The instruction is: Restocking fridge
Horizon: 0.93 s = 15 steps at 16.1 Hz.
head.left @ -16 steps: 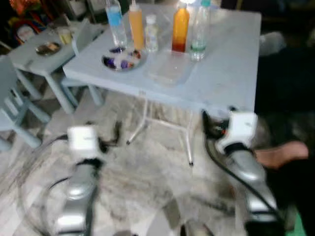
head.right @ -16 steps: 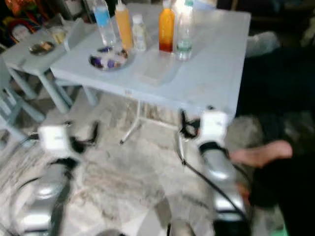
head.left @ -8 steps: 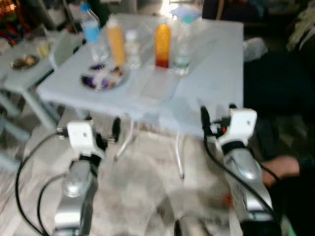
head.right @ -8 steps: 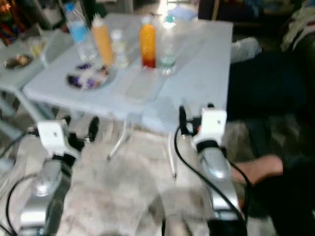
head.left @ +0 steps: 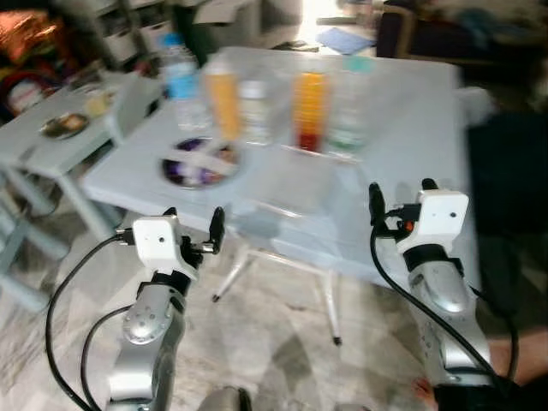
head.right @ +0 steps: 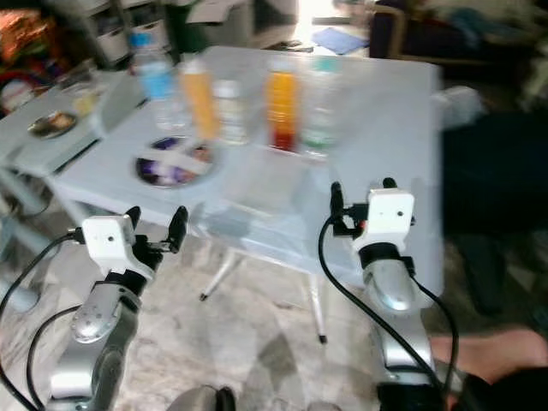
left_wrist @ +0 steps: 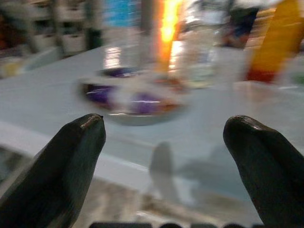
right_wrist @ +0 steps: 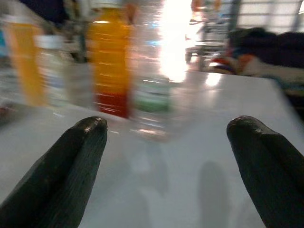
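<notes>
A pale blue table (head.left: 411, 120) carries a row of bottles: a blue-labelled water bottle (head.left: 180, 81), a yellow-orange one (head.left: 224, 94), a small white one (head.left: 254, 107), an orange juice bottle (head.left: 310, 107) and a clear green-labelled bottle (head.left: 348, 111). In front of them lie a plate of purple items (head.left: 201, 164) and a clear flat container (head.left: 287, 193). My left gripper (head.left: 193, 224) is open at the table's near edge, facing the plate (left_wrist: 133, 97). My right gripper (head.left: 400, 192) is open over the near edge, facing the juice bottle (right_wrist: 110, 61) and clear bottle (right_wrist: 154, 80). Both hold nothing.
A smaller table (head.left: 51, 150) with a dish (head.left: 64, 127) stands to the left. Thin white table legs (head.left: 330, 300) rise from the marble floor. A person's bare foot (head.right: 497, 351) rests on the floor at lower right, beside dark furniture (head.left: 514, 171).
The view has shifted and the table looks nearer. Both arms have moved level towards the table's near edge. Both grippers stay open.
</notes>
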Motion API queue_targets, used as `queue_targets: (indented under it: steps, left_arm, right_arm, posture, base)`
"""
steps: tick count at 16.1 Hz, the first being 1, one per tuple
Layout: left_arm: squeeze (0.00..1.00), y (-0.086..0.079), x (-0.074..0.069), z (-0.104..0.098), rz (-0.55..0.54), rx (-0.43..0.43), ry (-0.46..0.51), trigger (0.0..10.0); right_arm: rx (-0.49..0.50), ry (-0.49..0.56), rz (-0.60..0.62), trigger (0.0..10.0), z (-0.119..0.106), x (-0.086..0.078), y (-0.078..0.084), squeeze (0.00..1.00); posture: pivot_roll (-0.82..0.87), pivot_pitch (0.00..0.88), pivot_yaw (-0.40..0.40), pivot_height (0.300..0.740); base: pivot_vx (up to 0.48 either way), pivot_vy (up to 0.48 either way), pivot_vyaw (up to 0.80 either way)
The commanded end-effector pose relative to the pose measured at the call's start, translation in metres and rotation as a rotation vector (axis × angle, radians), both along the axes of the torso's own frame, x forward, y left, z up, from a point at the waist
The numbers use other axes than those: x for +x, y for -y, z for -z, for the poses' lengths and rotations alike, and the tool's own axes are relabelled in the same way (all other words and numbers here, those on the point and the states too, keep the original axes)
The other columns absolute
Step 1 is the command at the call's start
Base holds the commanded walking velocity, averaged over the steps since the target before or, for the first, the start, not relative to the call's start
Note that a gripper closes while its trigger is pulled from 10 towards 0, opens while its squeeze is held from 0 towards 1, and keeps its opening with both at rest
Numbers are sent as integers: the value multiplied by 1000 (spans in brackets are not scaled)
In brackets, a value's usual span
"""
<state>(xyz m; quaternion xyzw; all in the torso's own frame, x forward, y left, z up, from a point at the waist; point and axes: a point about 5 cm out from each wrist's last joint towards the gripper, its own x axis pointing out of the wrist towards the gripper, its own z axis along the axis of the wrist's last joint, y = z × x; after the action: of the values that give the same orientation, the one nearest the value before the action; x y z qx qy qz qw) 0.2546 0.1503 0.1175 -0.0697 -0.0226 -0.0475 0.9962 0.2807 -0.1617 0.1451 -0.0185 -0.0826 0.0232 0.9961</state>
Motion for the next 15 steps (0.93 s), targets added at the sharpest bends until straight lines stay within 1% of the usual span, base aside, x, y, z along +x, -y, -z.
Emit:
queue_targets:
  steps: [1,4,6,9,11,13,14,15]
  left_arm:
    - [0,-2,1,1,-12,-4,-8,10000]
    - [0,-3,2,-2,-13,7,16,10000]
    - [0,-3,2,-3,-16,27,28,10000]
    - [0,-3,2,-3,-17,28,24,10000]
    - [0,-2,2,-2,-16,29,23,10000]
    - [0,-2,3,-2,-16,30,23,10000]
    - [0,-2,3,-2,-16,30,21,10000]
    - [0,-2,3,-2,-16,31,20,10000]
  right_arm:
    - [-4,9,-12,10000,-2,-2,-1,0]
    - [-9,8,-24,10000,-1,-2,-3,0]
    - [-32,12,-7,10000,-1,-2,-1,0]
    - [-50,11,22,10000,-1,-1,2,0]
    - [-43,18,50,10000,-2,0,7,0]
    - [-61,15,57,10000,-2,-1,8,0]
    - [-68,9,87,10000,-1,-1,11,0]
    - [-73,6,90,10000,0,-1,12,0]
  posture:
    - [-105,79,61,740]
    - [-104,79,59,740]
    - [-104,76,59,740]
    - [-105,76,60,740]
    - [-106,76,61,740]
    - [-106,77,62,740]
    - [-105,78,64,740]
    - [-105,78,64,740]
  base:
    - [0,450,0]
    - [0,469,0]
    - [0,0,0]
    - [0,0,0]
    - [0,0,0]
    - [0,0,0]
    - [0,0,0]
    - [0,0,0]
